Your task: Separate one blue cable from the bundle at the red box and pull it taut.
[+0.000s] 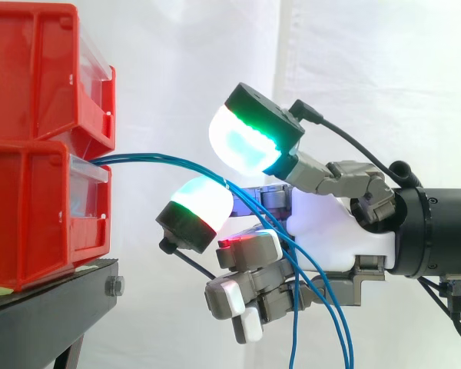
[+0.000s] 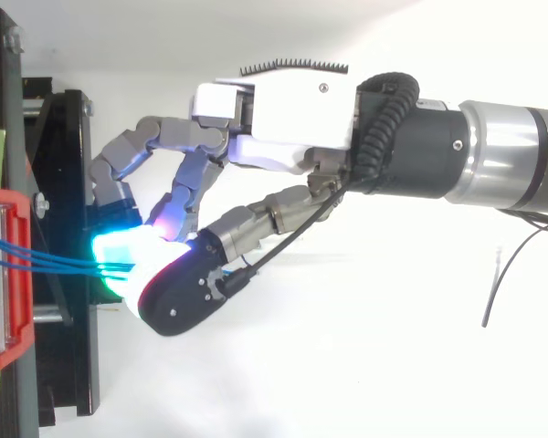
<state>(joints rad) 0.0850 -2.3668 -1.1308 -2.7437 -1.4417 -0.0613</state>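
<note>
Running level from the red box (image 1: 38,215), blue cables (image 1: 163,159) enter the hand (image 1: 326,227) rightward; whether it grips one is unclear.

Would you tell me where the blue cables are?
Side view: the blue cables leave the red bins at left, pass between the hand's fingers, then hang down.

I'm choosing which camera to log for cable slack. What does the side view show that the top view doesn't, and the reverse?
Side view only: two red bins stacked, and the blue cables arcing out, then hanging slack below the hand. Top view only: the cables lying side by side as separate strands, and the silver arm segment. Both: the cables running from the bins to the hand, and the black stand.
</note>
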